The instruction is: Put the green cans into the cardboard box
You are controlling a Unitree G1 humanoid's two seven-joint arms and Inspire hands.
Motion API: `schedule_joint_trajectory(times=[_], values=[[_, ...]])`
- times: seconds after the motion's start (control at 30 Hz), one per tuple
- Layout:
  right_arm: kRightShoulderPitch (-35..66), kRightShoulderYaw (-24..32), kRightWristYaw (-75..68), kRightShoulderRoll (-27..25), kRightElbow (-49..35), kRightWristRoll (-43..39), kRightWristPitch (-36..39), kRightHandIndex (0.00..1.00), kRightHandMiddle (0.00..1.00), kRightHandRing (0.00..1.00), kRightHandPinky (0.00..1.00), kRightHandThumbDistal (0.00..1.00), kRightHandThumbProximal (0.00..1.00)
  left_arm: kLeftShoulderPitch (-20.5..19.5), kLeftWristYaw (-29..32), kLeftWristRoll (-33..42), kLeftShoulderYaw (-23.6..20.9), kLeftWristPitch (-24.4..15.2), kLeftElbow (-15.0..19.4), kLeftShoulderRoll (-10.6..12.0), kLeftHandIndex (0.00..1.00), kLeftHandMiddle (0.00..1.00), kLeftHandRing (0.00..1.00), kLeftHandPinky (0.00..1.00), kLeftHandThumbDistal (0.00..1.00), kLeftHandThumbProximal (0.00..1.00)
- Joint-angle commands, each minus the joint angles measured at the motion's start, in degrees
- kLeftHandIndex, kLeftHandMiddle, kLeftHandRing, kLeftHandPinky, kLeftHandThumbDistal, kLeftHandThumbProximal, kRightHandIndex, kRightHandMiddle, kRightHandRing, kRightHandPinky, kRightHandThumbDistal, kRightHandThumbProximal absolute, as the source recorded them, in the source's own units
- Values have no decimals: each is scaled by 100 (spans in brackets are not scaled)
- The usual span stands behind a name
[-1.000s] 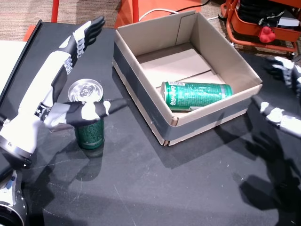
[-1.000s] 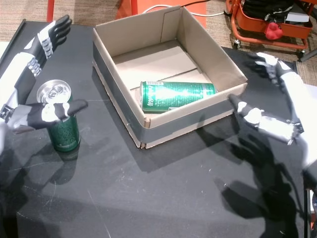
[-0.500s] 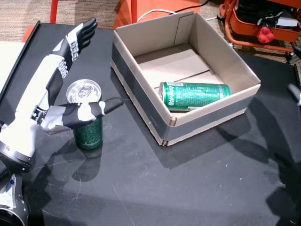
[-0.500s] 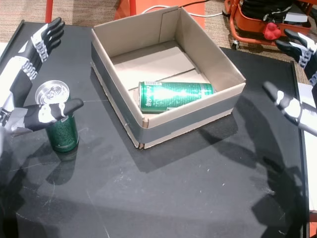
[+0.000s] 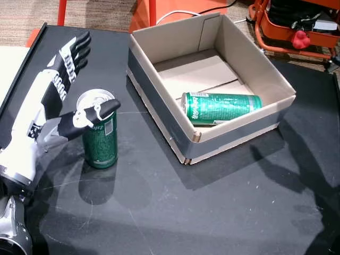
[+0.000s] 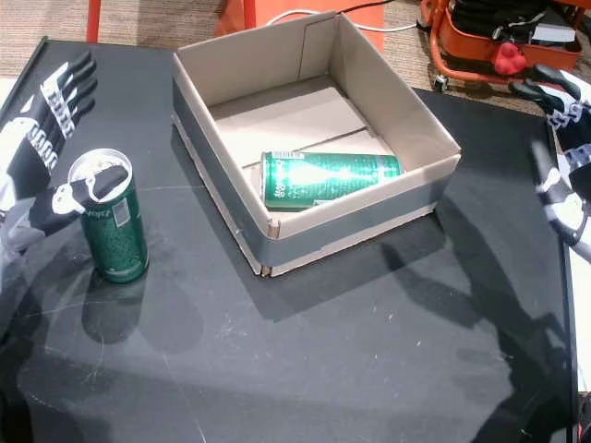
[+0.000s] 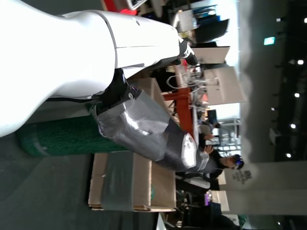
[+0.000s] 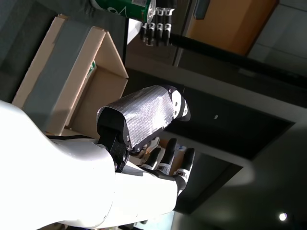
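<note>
One green can point(image 5: 101, 143) point(image 6: 115, 235) stands upright on the black table, left of the cardboard box point(image 5: 159, 109) point(image 6: 217, 180). A second green can point(image 5: 223, 108) point(image 6: 328, 178) lies on its side inside the box, against the near wall. My left hand point(image 5: 53, 98) point(image 6: 37, 152) is open beside the upright can, with its fingers stretched away and its thumb point(image 5: 98, 110) held in the air above the can. The left wrist view shows that thumb point(image 7: 144, 129) over the can point(image 7: 57, 136). My right hand point(image 6: 565, 152) point(image 8: 144, 124) is open at the table's far right edge, away from the box.
An orange cart point(image 5: 297, 26) point(image 6: 499, 37) stands behind the box at the right. An orange-red stand point(image 5: 149, 10) is behind the table. The black table point(image 5: 212, 212) stretches in front of the box. A person point(image 7: 225, 160) sits far off in the room.
My left hand has drawn back to the left, and its thumb now hovers above the can. My right hand has pulled away to the right, leaving one head view.
</note>
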State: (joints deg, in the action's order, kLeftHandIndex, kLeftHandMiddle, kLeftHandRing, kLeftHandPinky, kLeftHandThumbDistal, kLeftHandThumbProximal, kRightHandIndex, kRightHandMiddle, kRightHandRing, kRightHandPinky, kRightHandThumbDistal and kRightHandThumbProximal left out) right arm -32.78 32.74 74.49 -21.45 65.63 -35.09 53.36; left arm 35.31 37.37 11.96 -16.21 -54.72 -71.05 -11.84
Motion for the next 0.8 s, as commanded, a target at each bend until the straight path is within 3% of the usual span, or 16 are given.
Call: schedule_joint_trajectory(times=[0.0,0.1,0.23,0.37,0.5,0.77], values=[[111,102,55,-17,-86,-91,-29,100,85,72,78,57,69,11,-31,-43,-2,128,-85,6,100,100,100,99,100,35],[95,186,195,8,-100,-208,-36,100,86,72,78,64,72,9,-34,-61,-7,199,-94,1,100,100,100,100,100,33],[71,282,302,29,-97,-245,29,100,83,72,79,59,72,-5,-82,-133,20,171,-86,-11,100,100,100,100,100,33],[99,255,125,36,-74,-130,13,100,85,72,78,66,70,-53,-258,-272,76,136,-90,-48,100,100,100,100,100,34],[94,232,66,11,3,-91,-166,100,85,73,79,59,66,-94,-372,-359,109,219,-105,-80,100,100,100,100,100,34],[94,248,-15,-9,69,-49,-292,100,83,74,78,60,61,-176,-407,-422,135,333,-119,-128,100,100,100,100,99,34]])
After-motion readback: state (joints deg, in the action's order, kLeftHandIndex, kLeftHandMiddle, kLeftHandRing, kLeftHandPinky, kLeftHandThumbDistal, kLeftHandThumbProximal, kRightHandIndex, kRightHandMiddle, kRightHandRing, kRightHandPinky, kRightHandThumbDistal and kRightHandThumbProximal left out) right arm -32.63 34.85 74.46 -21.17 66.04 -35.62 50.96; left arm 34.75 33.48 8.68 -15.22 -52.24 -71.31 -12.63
